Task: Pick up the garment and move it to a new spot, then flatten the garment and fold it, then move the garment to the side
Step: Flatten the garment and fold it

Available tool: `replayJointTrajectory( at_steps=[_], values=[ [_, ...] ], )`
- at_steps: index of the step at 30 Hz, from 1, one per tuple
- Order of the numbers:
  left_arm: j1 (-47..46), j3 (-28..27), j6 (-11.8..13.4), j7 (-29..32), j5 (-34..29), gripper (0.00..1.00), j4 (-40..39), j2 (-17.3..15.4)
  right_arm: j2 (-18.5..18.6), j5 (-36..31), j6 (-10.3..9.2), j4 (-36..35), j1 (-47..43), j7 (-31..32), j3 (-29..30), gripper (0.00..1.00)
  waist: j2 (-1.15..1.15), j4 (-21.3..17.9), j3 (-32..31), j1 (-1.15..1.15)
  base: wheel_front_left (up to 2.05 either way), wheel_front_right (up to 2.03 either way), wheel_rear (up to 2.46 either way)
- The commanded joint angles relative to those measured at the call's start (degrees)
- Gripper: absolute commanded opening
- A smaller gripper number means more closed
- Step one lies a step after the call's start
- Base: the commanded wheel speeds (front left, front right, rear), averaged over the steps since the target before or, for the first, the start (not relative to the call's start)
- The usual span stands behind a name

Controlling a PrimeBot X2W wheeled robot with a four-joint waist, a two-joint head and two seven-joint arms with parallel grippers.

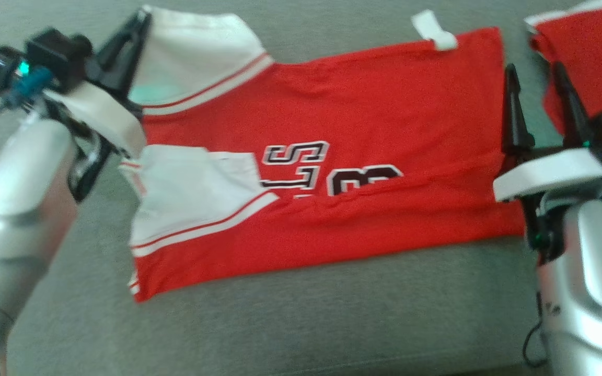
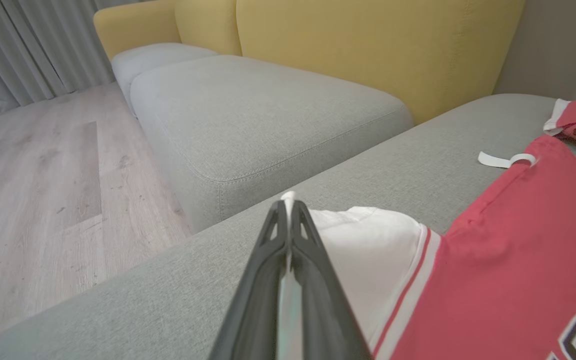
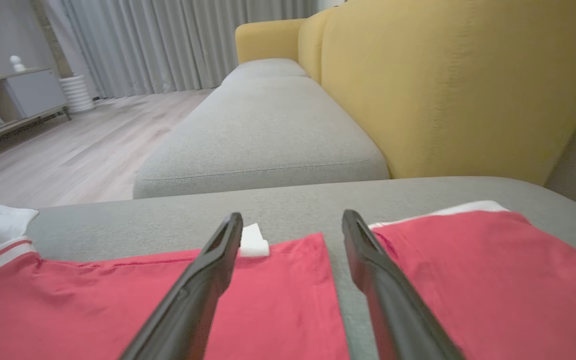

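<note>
The garment (image 1: 358,115) is a red jersey with white sleeves and black-and-white lettering, spread on the grey sofa seat (image 1: 301,324). My left gripper (image 1: 141,18) is at its far left corner, shut on the edge of the white sleeve (image 2: 368,240); a sliver of white cloth pokes out between the tips of that gripper (image 2: 288,205). My right gripper (image 1: 534,70) stands open over the jersey's right edge (image 3: 243,300), one finger above the red cloth, the other above the left edge of a second red garment, gripping nothing. A white tag (image 1: 434,31) sticks out at the far edge.
A second red garment (image 1: 593,57) lies just right of the jersey, a narrow strip of seat between the two. Yellow backrest (image 3: 443,90) behind, another grey seat section (image 2: 268,115) beyond, wood floor (image 2: 33,190) to the left.
</note>
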State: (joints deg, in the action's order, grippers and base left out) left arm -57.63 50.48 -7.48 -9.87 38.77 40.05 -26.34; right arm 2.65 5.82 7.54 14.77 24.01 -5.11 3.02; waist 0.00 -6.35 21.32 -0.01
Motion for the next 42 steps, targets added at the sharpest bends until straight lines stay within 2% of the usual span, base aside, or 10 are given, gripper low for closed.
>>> replayJointTrajectory(
  at_steps=[1,5,9,12,19,25,26,27,34,42],
  values=[
    [-1.4,-1.2,0.5,-0.7,-0.2,0.0,-2.6,-1.9,1.0,-0.6,-0.05,-1.9,3.0,1.7,-0.2,1.0,0.0,4.0,-1.7,0.01,0.0,0.0,0.0],
    [-0.1,0.2,1.1,-0.3,-1.2,0.0,-8.5,-2.3,3.2,-0.9,-0.05,1.7,7.3,7.3,3.4,1.0,0.0,7.2,-1.0,0.01,0.0,0.0,0.0],
    [1.2,1.5,1.5,1.2,-1.9,0.0,-13.6,-3.1,6.2,-4.0,-0.05,6.8,10.7,10.6,3.9,1.0,0.0,8.9,-0.1,0.01,0.0,0.0,0.0],
    [2.9,2.8,2.8,3.3,-2.5,0.0,-19.9,-4.0,8.8,-7.1,-0.05,15.7,15.3,13.5,7.4,1.0,0.0,10.6,1.0,0.01,0.0,0.0,0.0],
    [4.0,3.4,4.9,5.8,-3.0,0.0,-26.9,-5.9,11.1,-11.1,-0.05,28.0,21.1,13.6,7.7,1.0,0.0,11.4,2.6,0.01,0.0,0.0,0.0],
    [3.2,3.3,5.9,6.9,-3.4,0.0,-28.7,-6.7,12.3,-12.3,-0.05,36.2,24.8,12.4,4.5,1.0,0.0,11.1,3.8,0.01,0.0,0.0,0.0],
    [3.1,3.3,6.1,6.9,-3.5,0.0,-28.8,-6.7,12.4,-11.9,-0.05,37.6,25.4,12.4,3.8,0.62,0.0,11.1,3.9,0.01,0.0,0.0,0.0],
    [3.1,3.2,6.2,7.0,-3.4,0.0,-28.8,-6.7,12.6,-11.6,-0.05,38.9,26.0,12.2,3.1,0.01,0.0,11.0,3.9,0.01,0.0,0.0,0.0],
    [3.7,1.9,7.7,5.7,-2.4,0.0,-26.3,-7.2,12.6,-7.5,-0.05,42.4,30.2,6.1,-2.4,0.0,0.0,9.1,1.3,0.01,0.0,0.0,0.0],
    [1.5,-1.4,8.7,3.3,-0.6,0.0,-21.9,-7.1,12.0,2.3,-0.05,40.1,34.3,0.5,-9.8,0.0,0.0,6.8,-0.8,0.01,0.0,0.0,0.0]
  ],
)
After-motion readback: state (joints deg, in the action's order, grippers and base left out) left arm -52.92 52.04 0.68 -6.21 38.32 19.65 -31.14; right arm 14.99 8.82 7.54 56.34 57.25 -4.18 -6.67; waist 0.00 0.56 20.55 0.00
